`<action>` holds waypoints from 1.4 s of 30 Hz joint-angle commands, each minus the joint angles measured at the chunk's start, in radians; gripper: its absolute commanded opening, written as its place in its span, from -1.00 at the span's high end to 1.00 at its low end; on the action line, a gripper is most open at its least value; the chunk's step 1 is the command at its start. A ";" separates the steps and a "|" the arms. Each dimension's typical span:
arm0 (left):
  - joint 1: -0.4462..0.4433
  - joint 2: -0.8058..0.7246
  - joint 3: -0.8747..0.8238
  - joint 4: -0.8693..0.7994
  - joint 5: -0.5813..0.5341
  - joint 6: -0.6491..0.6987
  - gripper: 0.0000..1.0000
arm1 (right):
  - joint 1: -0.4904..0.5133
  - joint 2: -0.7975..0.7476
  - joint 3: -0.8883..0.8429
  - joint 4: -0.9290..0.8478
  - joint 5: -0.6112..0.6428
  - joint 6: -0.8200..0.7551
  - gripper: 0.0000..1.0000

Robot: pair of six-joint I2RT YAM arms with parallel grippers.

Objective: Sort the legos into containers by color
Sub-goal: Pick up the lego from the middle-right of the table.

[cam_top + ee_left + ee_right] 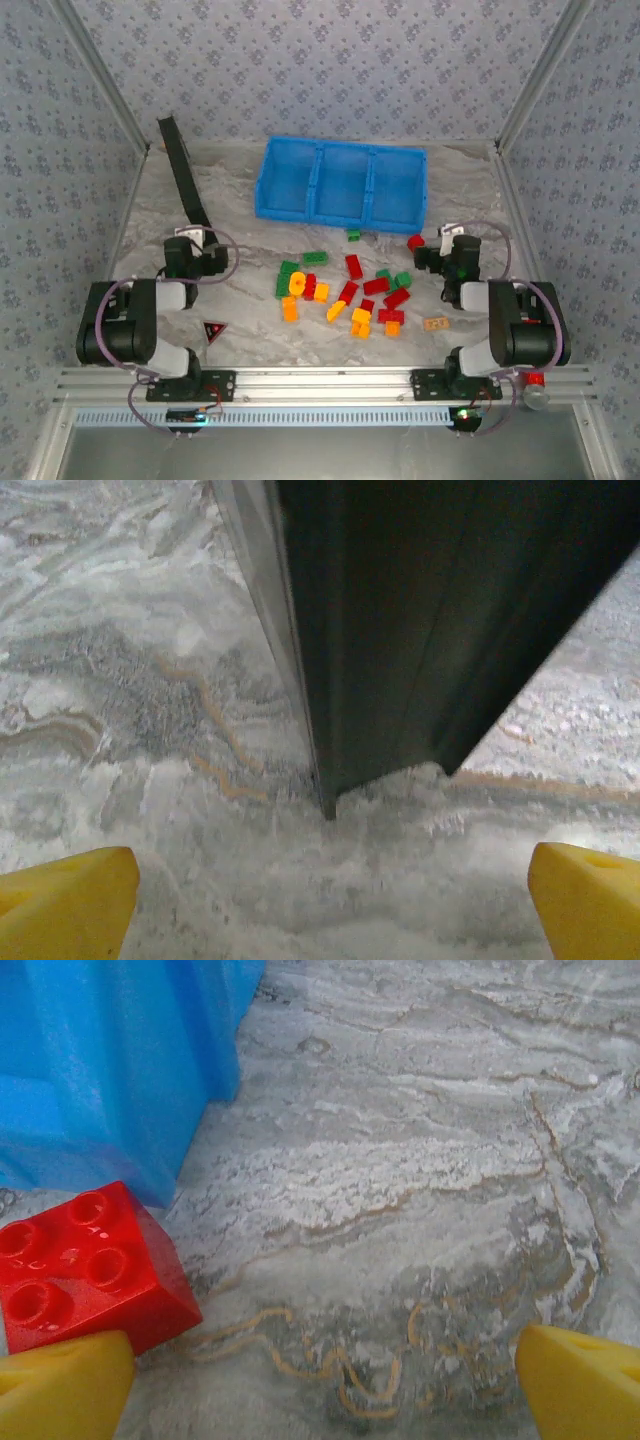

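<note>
Several red, green and yellow-orange legos (345,293) lie scattered on the marble table in front of the blue tray (341,210). Its three containers look empty. One green lego (353,235) lies just in front of the tray. A red lego (415,241) sits by the tray's right corner. In the right wrist view this red lego (90,1265) lies just beyond my left fingertip (60,1392), beside the tray wall (110,1070). My right gripper (320,1392) is open over bare table. My left gripper (325,915) is open and empty, facing a dark bar (440,630).
A long black bar (185,170) leans from the back left corner down to the table near my left gripper (197,245). A tan lego (435,323) lies at the right front. A red triangle marker (214,331) sits at the left front. Patterned walls enclose the table.
</note>
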 commanded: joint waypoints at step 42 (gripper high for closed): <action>0.000 0.060 0.071 0.204 -0.006 -0.026 -0.99 | 0.018 -0.075 0.160 -0.099 0.013 0.005 -1.00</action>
